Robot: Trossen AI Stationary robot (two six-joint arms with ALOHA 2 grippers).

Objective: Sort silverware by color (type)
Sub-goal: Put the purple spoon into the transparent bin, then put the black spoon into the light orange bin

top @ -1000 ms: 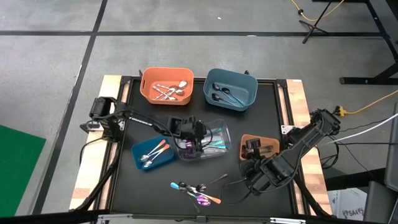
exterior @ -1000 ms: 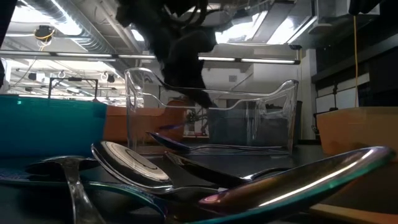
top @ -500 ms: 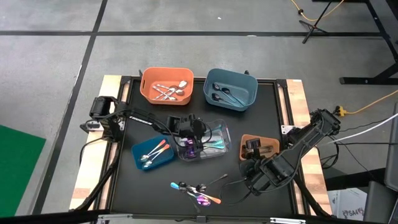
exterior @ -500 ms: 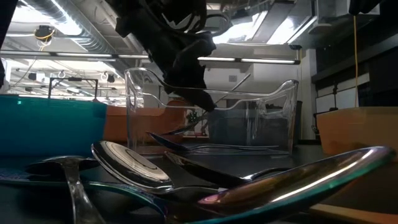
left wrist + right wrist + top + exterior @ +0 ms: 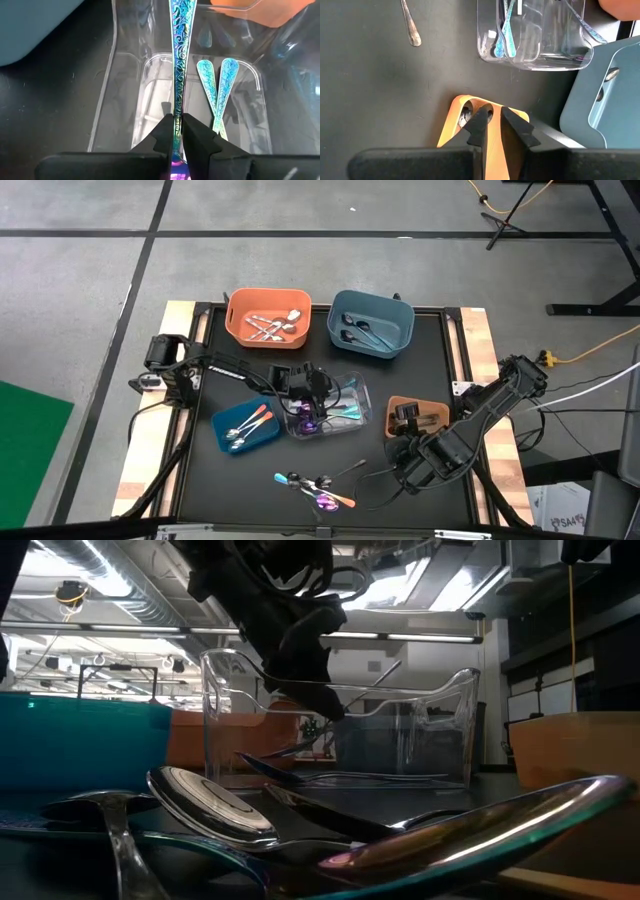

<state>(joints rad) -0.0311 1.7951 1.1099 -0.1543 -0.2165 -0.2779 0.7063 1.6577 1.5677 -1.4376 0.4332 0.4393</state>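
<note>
Left hand (image 5: 176, 131) hangs over the clear bin (image 5: 335, 412) near the middle of the bench (image 5: 400, 380), its two dark fingers (image 5: 162, 131) pressed against the handle of an iridescent spoon (image 5: 177, 60). That handle is embossed with scrolling and shimmers from purple through teal to green; it runs straight out from between the fingers, over the bin's interior. Two more iridescent pieces (image 5: 216, 87) with the same pattern lie side by side on the bin's floor, just beside the held one. In the low view the spoon's handle slants up above the bin's rim, under the dark hand.

Right hand (image 5: 492, 125) waits over the brown bin (image 5: 470, 125) at the bench's right, fingers close together with a narrow gap and nothing between them. A loose heap of mixed silverware (image 5: 315, 488) lies at the bench's front edge, well apart from both hands.
</note>
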